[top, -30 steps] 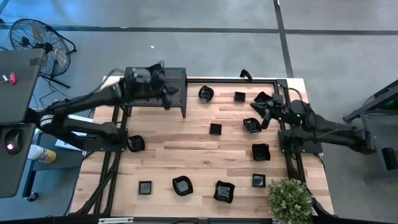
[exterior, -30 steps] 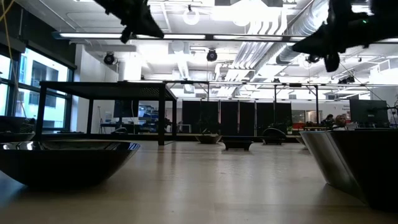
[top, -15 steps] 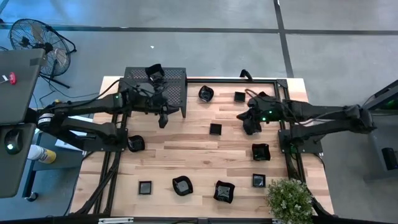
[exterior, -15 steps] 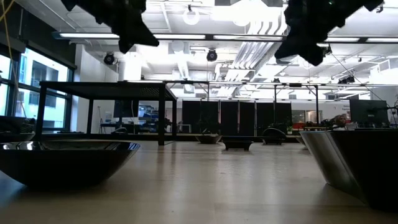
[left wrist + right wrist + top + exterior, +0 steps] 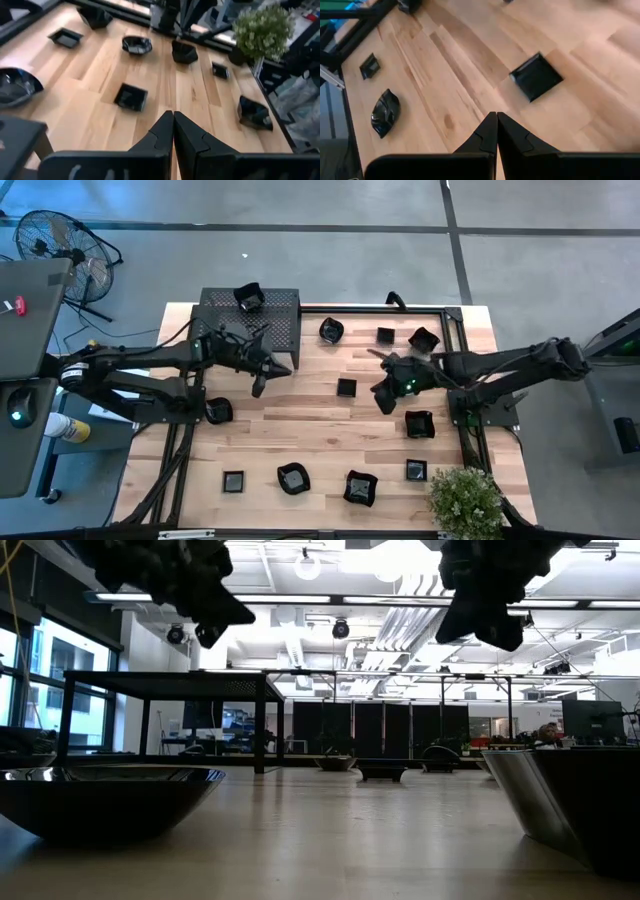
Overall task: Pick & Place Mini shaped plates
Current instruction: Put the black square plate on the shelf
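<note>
Industrial lab: concrete floor [image 5: 330,205], exposed ceiling ducts [image 5: 430,615].

bare wood [image 5: 300,415] mid-table, rack [image 5: 250,315] rear-left

Glossy black mini plates [image 5: 347,388] scattered across table

Both claws hover over scattered plates [image 5: 346,388]; one plate [image 5: 248,296] apparently tops the rack [image 5: 280,315].
</note>
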